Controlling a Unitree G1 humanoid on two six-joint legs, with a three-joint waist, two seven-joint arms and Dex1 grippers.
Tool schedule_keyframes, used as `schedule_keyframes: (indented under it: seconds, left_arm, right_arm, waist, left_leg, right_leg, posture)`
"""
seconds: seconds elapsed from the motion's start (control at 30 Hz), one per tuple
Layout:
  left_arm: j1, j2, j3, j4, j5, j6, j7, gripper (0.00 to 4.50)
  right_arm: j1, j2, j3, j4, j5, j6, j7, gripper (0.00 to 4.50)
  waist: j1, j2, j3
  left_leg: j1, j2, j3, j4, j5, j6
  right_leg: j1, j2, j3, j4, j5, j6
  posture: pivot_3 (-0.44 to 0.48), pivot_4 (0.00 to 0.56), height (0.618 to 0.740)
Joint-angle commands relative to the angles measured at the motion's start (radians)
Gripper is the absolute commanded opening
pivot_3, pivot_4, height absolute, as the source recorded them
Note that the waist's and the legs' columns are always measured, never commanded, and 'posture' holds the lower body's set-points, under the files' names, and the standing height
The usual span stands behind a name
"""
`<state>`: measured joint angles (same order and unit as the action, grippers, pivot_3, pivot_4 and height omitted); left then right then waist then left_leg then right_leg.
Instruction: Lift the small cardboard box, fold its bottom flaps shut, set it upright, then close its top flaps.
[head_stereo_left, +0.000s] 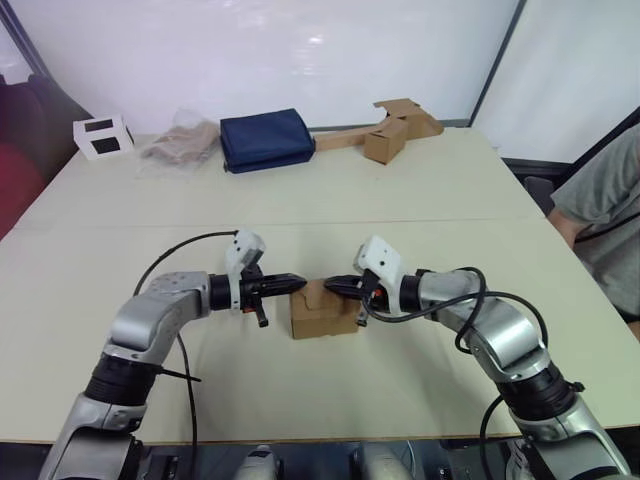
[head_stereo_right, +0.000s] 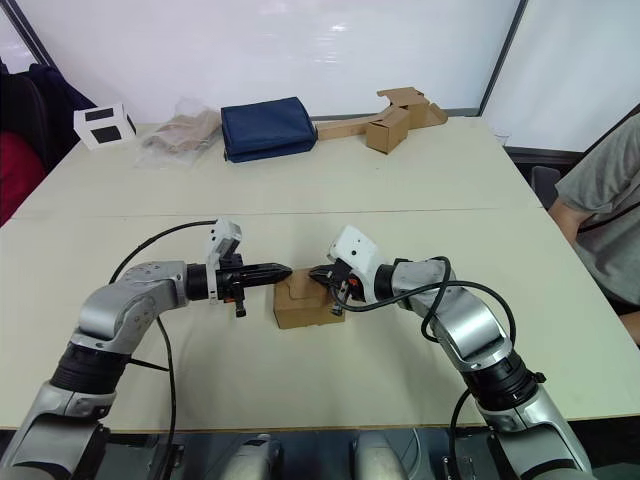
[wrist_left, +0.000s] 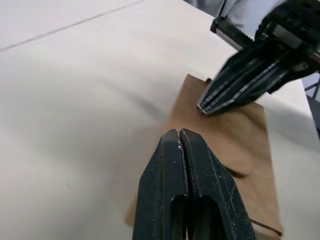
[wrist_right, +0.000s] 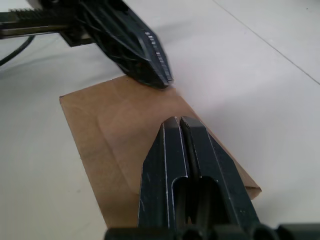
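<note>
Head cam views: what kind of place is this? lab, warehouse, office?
Likely a lab or test cell, not a warehouse: a plain pale table against white partition panels, scattered props such as a folded navy cloth and spare cardboard pieces, and a seated person at the edge.

Both arms bent inward at lower centre of the head views, left gripper (head_stereo_left: 297, 284) pointing right with fingers pressed together, right gripper (head_stereo_left: 334, 285) pointing left with fingers likewise together, tips facing each other, nearly meeting

No readable text, label or number on anything here.
</note>
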<state>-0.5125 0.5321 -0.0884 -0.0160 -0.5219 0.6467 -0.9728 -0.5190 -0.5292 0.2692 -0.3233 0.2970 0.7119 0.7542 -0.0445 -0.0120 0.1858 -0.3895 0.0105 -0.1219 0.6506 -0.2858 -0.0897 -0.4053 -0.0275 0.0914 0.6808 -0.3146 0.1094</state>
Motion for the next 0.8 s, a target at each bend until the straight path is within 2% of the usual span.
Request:
schedule_keyframes:
  seconds: [0.03, 0.17, 0.3, 0.8]
  left_arm:
    - [-0.002, -0.009, -0.005, 0.013, 0.015, -0.016, -0.006, 0.02]
    - [-0.002, -0.026, 0.008, 0.006, 0.004, -0.006, 0.0, 0.02]
    - [-0.002, -0.038, 0.021, -0.001, -0.006, 0.008, 0.003, 0.02]
    - [0.006, -0.047, 0.044, -0.049, -0.046, 0.062, 0.038, 0.02]
  right_arm:
    - [-0.002, 0.005, -0.027, -0.066, 0.011, -0.006, -0.008, 0.0]
    - [0.048, -0.003, -0.077, -0.165, 0.101, -0.026, 0.047, 0.0]
    - [0.097, -0.044, -0.066, -0.198, 0.1, -0.042, 0.081, 0.0]
    - [0.103, -0.069, 0.028, -0.112, -0.034, -0.153, 0.09, 0.0]
  waist:
    - [0.0, 0.0, 0.0]
    - [0.004, 0.0, 0.0]
    - [0.002, 0.0, 0.0]
    - [0.001, 0.0, 0.0]
  left_leg:
    - [0.0, 0.0, 0.0, 0.0, 0.0, 0.0]
    - [0.0, 0.0, 0.0, 0.0, 0.0, 0.0]
    - [0.0, 0.0, 0.0, 0.001, 0.0, 0.0]
    - [0.0, 0.0, 0.0, 0.001, 0.0, 0.0]
  right_leg:
    - [0.0, 0.0, 0.0, 0.0, 0.0, 0.0]
    - [0.0, 0.0, 0.0, 0.0, 0.0, 0.0]
    - [0.001, 0.0, 0.0, 0.0, 0.0, 0.0]
    - [0.001, 0.0, 0.0, 0.0, 0.0, 0.0]
  posture:
    - [0.0, 0.15, 0.74]
    - [0.0, 0.15, 0.74]
    - [0.0, 0.15, 0.74]
    - [0.0, 0.15, 0.74]
